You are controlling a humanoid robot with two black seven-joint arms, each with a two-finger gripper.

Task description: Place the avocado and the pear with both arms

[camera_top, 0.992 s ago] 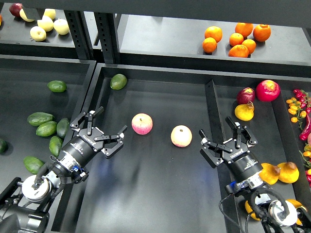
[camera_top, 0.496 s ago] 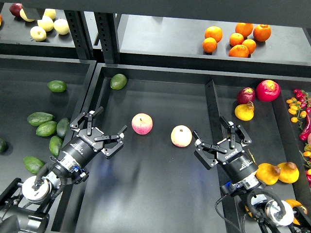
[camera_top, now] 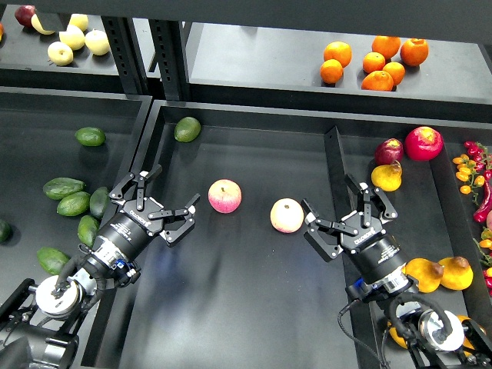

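Head view: both grippers are seen empty, fingers spread. The left gripper [camera_top: 156,207] hovers over the central tray's left wall [camera_top: 143,157]; the right gripper [camera_top: 347,217] over the divider [camera_top: 332,165]. The smooth, elongated dark green avocado [camera_top: 63,187] lies in the left bin among other avocados, touching a lighter one. The lumpy orange-yellow pear [camera_top: 387,176] rests in the right compartment, just below a dark red fruit [camera_top: 389,150]. Likely risks: a wrong avocado could be taken from the tight cluster; the pear could be rolled against its neighbour, or the divider clipped. Two pink-red apples [camera_top: 224,195] lie between the grippers. Fruit at the right edge is cut off; the arm bases are partly cropped.
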